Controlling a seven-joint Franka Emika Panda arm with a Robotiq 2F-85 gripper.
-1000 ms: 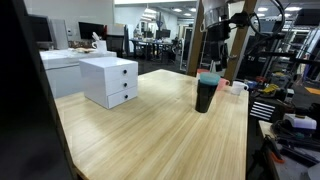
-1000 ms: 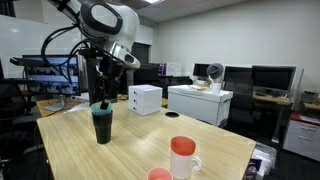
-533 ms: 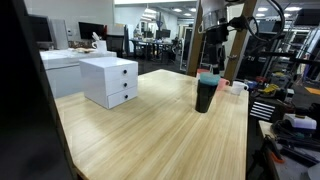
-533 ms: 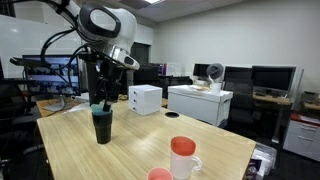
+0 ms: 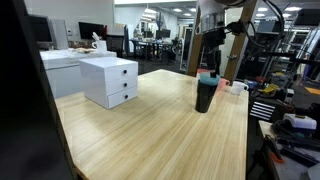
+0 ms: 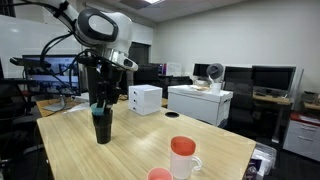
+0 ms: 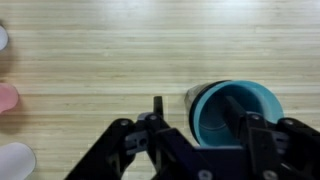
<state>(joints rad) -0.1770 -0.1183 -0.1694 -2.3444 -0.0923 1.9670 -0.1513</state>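
Tumbler, dark-bodied, cylindrical, teal-rimmed (image 5: 205, 92): stands upright, mouth up, on the pale wood-plank counter (image 5: 140, 130), near its far edge in an exterior view. Being upright, it offers its rim from above.

Tool (image 5: 210, 68): points straight down over the tumbler, its tip at rim level in both exterior views (image 6: 100, 102). Spread, nothing pinched.

Wrist view: looks down into the tumbler (image 7: 225, 105), which lies at 3 o'clock of centre. The tool (image 7: 200, 108) straddles one side of the wall, apparently one finger within the mouth and one outside at 9 o'clock, bare counter (image 7: 100, 50) showing between the outer finger and the wall. Offset to one side, probably because the full mouth is wide for the jaws. Neither exterior view shows this.

Cabinet, white, boxy, three-drawer (image 5: 110, 80): at 9 o'clock of the tumbler, well apart; absent from the wrist view.

Mug, white, red-lidded (image 6: 182, 158): on the near counter, at 4 o'clock of the tumbler (image 6: 101, 122).
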